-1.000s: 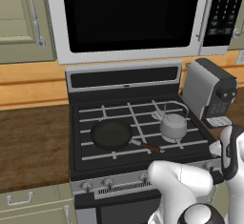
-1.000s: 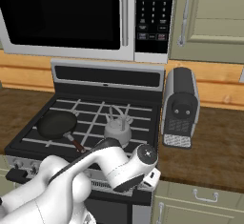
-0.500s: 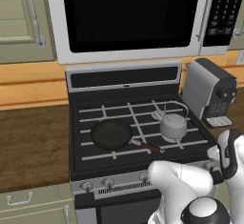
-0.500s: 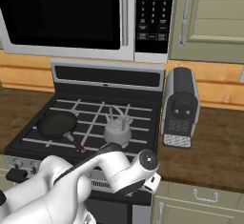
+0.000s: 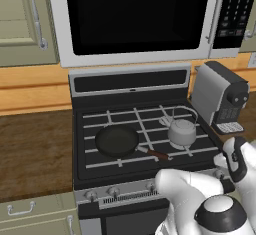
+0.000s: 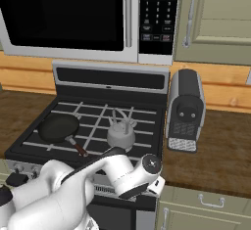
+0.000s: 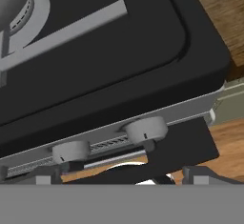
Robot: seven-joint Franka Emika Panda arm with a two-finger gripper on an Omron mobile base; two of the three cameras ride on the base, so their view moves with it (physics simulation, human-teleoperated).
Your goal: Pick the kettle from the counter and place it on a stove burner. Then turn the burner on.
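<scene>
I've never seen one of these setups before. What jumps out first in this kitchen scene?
A small silver kettle sits on the black stove's front right grate, with a black frying pan beside it on the front left. Behind the stove hangs a big microwave, and a grey coffee machine stands on the wooden counter to the right. In the hand view, silver knobs line the stove's front edge, close to the open gripper.
</scene>
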